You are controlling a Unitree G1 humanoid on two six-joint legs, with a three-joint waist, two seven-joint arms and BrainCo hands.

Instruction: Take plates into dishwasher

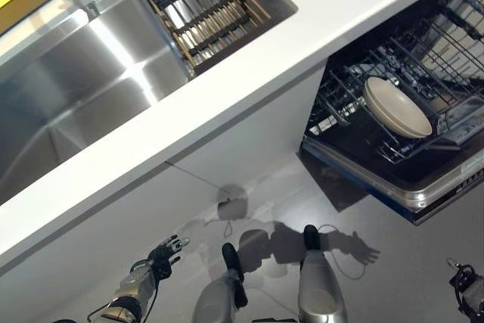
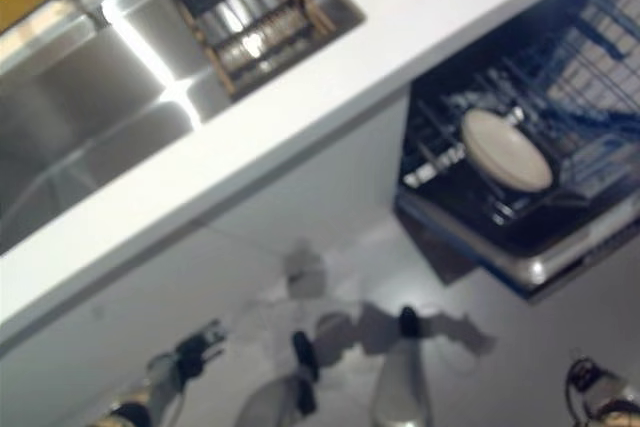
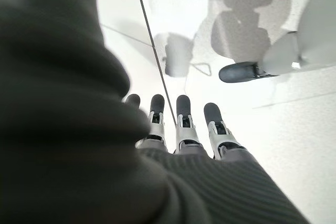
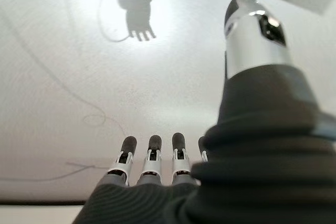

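Plate [image 1: 395, 107] propped in dishwasher rack [image 1: 355, 104] at 2 o'clock (tines hold it). Left hand [image 1: 162, 255], right hand [image 4: 152, 169] hang low, fingers straight, empty.

Bright overhead light throws a hard glare streak across the steel sink [image 1: 113, 73] and washes the countertop [image 1: 249, 73] beside it nearly white. Below the countertop, soft shadows spread over the floor [image 1: 378, 277]. The right eye view is smeared throughout.
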